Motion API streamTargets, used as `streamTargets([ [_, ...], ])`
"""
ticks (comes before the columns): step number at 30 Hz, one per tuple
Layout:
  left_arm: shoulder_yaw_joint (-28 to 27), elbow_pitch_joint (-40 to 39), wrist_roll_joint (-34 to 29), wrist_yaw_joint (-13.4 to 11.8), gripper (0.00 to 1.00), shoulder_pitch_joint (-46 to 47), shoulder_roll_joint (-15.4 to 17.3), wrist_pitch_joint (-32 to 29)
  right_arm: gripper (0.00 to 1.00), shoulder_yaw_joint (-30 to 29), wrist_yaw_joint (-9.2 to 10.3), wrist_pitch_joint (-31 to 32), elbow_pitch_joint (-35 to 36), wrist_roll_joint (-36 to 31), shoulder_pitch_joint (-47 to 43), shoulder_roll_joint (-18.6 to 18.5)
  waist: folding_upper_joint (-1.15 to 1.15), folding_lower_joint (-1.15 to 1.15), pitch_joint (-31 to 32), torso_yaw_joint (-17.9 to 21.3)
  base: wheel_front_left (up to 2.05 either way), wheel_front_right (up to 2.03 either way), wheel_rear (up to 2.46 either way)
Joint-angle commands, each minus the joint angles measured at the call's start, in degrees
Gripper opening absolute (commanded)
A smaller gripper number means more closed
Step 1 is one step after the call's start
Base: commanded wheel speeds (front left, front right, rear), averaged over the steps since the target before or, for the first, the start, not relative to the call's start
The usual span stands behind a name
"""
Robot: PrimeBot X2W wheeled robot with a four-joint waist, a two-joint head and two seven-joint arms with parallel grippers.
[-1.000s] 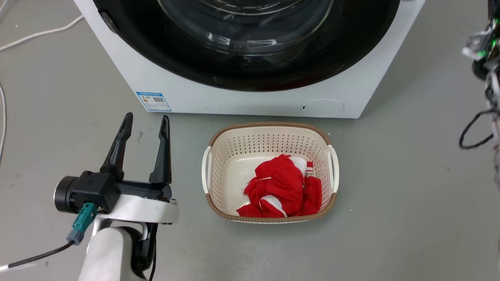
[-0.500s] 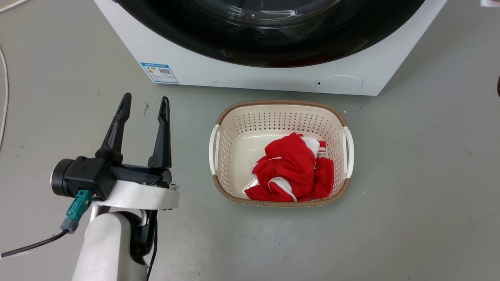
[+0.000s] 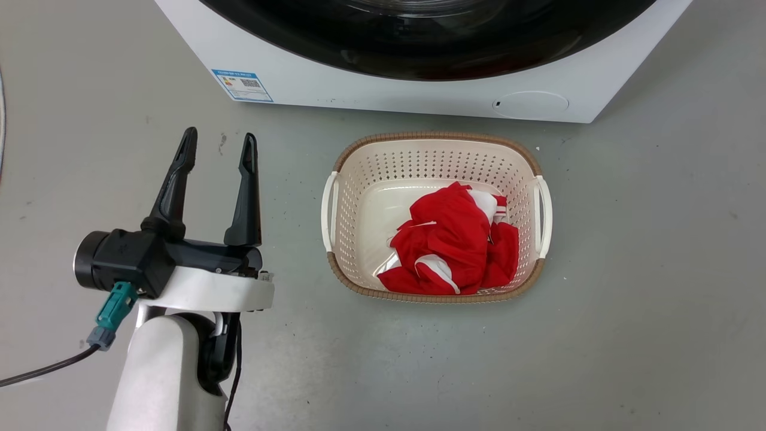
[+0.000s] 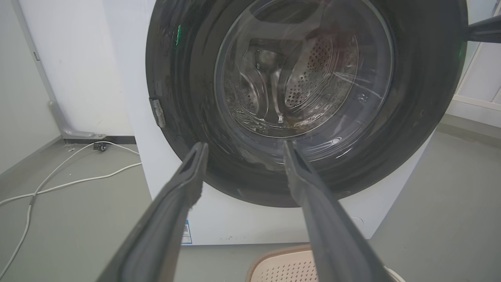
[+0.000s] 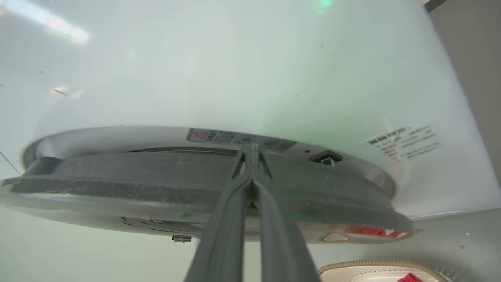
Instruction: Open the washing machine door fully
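washing machine door [image 3: 419, 42] cropped, left end effector [image 3: 219, 136] apart, right end effector [image 5: 252, 149] together — at its rim

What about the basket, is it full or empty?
Partly full: a crumpled red-and-white cloth lies in the basket, bare bottom showing beside it.

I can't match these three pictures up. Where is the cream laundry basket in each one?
Head view: the basket sits mid-picture, with red cloth inside.
Left wrist view: its rim peeks in at the bottom edge, right of centre.
Right wrist view: its rim is at the bottom right.
Shared landmark: the black washing machine door, beyond the basket.
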State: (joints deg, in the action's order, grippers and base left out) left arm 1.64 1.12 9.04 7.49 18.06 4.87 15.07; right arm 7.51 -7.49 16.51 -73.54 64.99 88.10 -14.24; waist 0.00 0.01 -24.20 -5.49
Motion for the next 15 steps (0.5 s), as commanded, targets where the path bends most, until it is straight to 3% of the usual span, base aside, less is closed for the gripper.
streamTargets([
  [1, 0.1, 0.0, 0.1, 0.0, 1.00, 1.1, 0.0, 0.1, 0.00, 0.0, 0.00, 1.0, -0.3, -0.7, 0.5, 0.9, 0.00, -0.01, -0.3, -0.1, 0.00, 0.00, 0.00],
  [15, 0.7, 1.0, 0.0, 0.0, 1.00, 0.9, -0.4, 0.1, 0.00, -2.7, -0.11, 11.3, -0.3, 0.4, -1.6, 2.6, 0.00, -0.01, 1.2, 0.2, 0.00, 0.00, 0.00],
])
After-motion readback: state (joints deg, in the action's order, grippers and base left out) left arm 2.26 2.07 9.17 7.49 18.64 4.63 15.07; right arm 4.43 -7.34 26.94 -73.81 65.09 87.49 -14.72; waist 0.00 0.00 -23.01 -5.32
